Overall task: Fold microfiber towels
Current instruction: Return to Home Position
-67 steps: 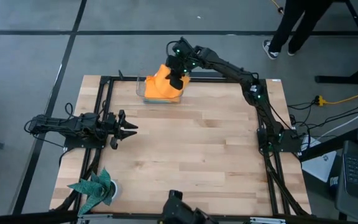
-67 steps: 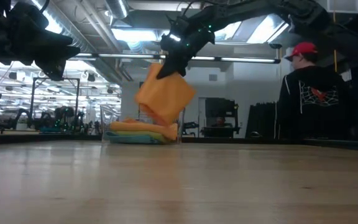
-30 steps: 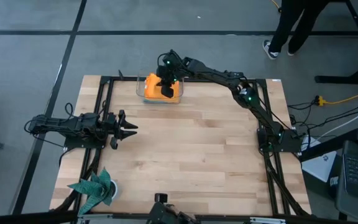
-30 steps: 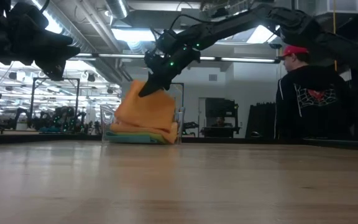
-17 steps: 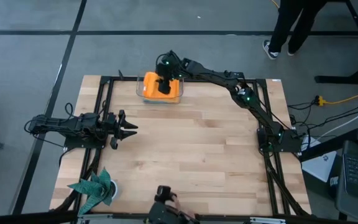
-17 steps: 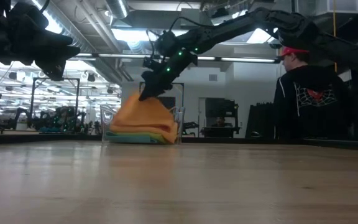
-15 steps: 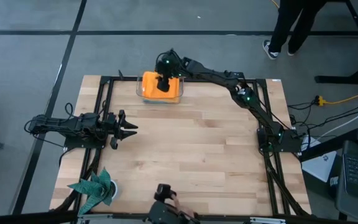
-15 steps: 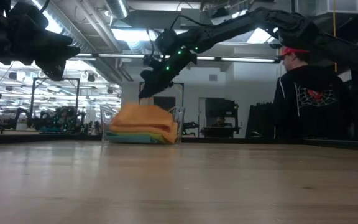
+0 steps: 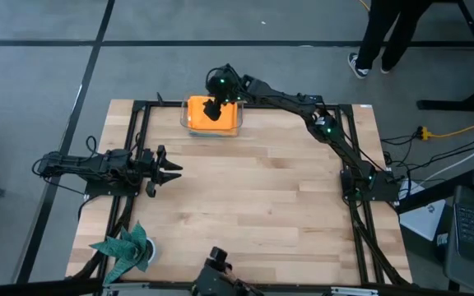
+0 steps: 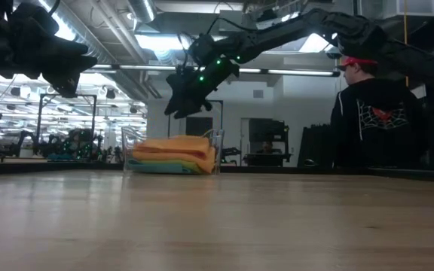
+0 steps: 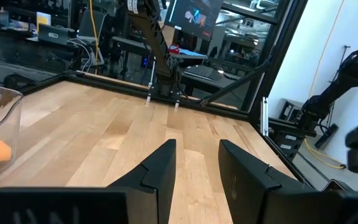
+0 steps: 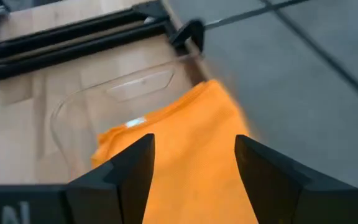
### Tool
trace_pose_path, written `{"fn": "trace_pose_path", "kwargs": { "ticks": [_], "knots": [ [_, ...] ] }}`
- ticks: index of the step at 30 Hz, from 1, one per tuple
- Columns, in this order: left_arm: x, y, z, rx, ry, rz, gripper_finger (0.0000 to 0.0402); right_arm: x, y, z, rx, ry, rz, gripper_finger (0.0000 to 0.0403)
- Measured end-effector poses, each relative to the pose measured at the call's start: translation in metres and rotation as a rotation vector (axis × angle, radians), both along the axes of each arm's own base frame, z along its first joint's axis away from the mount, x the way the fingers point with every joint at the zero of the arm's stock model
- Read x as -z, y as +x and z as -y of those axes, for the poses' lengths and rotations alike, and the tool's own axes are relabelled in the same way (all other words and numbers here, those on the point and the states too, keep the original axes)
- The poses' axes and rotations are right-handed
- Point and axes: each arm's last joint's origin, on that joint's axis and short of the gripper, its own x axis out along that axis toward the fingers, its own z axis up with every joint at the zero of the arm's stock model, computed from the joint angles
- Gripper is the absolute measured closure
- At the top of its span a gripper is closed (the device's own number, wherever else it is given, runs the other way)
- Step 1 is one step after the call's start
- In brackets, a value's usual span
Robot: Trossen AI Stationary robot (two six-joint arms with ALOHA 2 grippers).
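Note:
A clear bin (image 9: 239, 131) stands at the table's far edge and holds a flat stack of microfiber towels (image 10: 173, 155). A bright orange towel (image 9: 197, 117) lies on top, with a lime-green and a turquoise layer (image 10: 157, 167) under it. My right gripper (image 10: 178, 107) hangs open just above the orange towel (image 12: 191, 134), clear of it, pointing slantwise down. My left gripper (image 9: 171, 170) waits at the table's left side, level, its fingers (image 11: 160, 168) apart with nothing between them.
A potted plant with dark green pointed leaves stands at the near left corner. A person (image 10: 375, 113) stands beyond the table's far right. Bare wood (image 9: 253, 197) stretches between the bin and the near edge. Black frame rails (image 9: 138, 131) run along the table's sides.
My right gripper has lowered the hanging orange towel onto the stack in the bin, then opened and let go. The towel has sunk from a raised mound to lie flat on the stack. The gripper has tipped and rolled a little and stands clear above it.

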Motion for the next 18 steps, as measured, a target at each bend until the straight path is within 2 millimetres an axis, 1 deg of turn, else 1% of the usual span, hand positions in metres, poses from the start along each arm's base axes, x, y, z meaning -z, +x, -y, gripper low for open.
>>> {"fn": "trace_pose_path", "kwargs": {
  "ticks": [3, 5, 6, 8, 10, 12, 15, 18],
  "knots": [
    [0.0, 0.0, 0.0, 0.0, 0.0, 0.001, 0.0289, 0.007, 0.001, -0.003, -0.041, 0.104, 0.006, 0.0178],
    [0.0, 0.0, 0.0, 0.0, 0.0, 0.0, 0.0289, 0.003, 0.002, -0.007, -0.095, 0.174, 0.044, 0.0178],
    [0.0, 0.0, 0.0, 0.0, 0.0, 0.0, 0.0289, -0.003, 0.002, -0.01, -0.112, 0.2, 0.066, 0.0178],
    [0.0, 0.0, 0.0, 0.0, 0.0, 0.0, 0.0289, -0.022, -0.001, -0.018, -0.15, 0.232, 0.106, 0.0178],
    [0.0, 0.0, 0.0, 0.0, 0.0, 0.0, 0.0289, -0.044, -0.008, -0.027, -0.198, 0.251, 0.129, 0.0178],
    [0.0, 0.0, 0.0, 0.0, 0.0, 0.0, 0.0289, -0.06, -0.015, -0.037, -0.24, 0.282, 0.128, 0.0178],
    [0.0, 0.0, 0.0, 0.0, 0.0, 0.001, 0.0289, -0.07, -0.022, -0.056, -0.259, 0.321, 0.06, 0.0178],
    [0.0, 0.0, 0.0, 0.0, 0.0, 0.0, 0.0289, -0.078, -0.026, -0.08, -0.248, 0.305, -0.019, 0.0178]
  ]
}}
